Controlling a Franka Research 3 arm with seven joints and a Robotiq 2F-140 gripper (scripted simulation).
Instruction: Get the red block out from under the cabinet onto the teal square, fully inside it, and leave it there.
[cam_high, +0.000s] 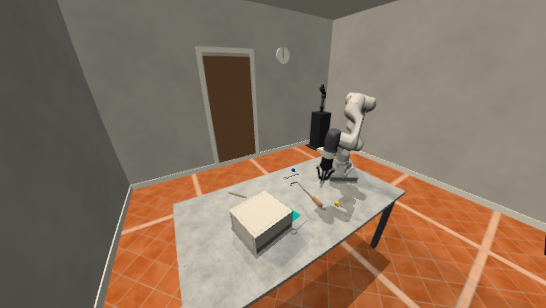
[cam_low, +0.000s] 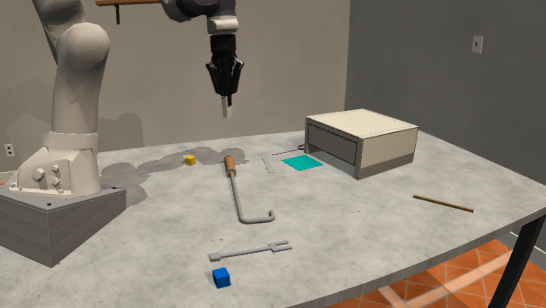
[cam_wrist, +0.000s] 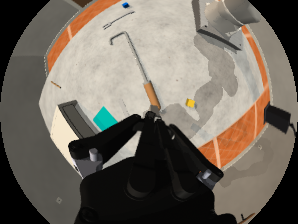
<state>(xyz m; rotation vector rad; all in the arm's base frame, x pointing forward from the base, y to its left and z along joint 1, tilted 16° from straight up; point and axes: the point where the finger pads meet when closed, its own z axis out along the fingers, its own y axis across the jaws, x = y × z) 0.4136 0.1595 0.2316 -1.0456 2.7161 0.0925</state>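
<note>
From above, the cabinet (cam_high: 261, 212) (cam_low: 387, 136) (cam_wrist: 65, 127) hides whether the red block is beneath it, the teal square (cam_high: 295, 215) (cam_low: 302, 162) (cam_wrist: 105, 119) just beside. In the exterior view, my gripper (cam_high: 323, 181) (cam_low: 226, 107) (cam_wrist: 152, 111), fingers together on nothing, hangs well apart from the cabinet; my wrist view shows the hooked tool (cam_high: 317, 201) (cam_low: 237, 197) (cam_wrist: 152, 111) beyond the square from it, on the grey table (cam_high: 210, 260) (cam_low: 165, 225) (cam_wrist: 175, 65).

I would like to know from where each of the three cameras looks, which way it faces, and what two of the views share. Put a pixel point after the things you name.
Top: high off the table's side, angled down across the table (cam_high: 210, 270) (cam_low: 350, 210) (cam_wrist: 170, 55); shows the arm (cam_high: 355, 117) (cam_low: 77, 110) and gripper (cam_high: 324, 175) (cam_low: 226, 107) (cam_wrist: 152, 111).
Exterior: above table height, opposite long side, angled down; shows the base, part of the arm and the gripper.
Wrist: on the gripper, looking past its shut fingers to the table; also shows the arm's base.
Top and exterior share the cabinet (cam_high: 261, 212) (cam_low: 361, 123) and teal square (cam_high: 295, 215) (cam_low: 302, 162).
</note>
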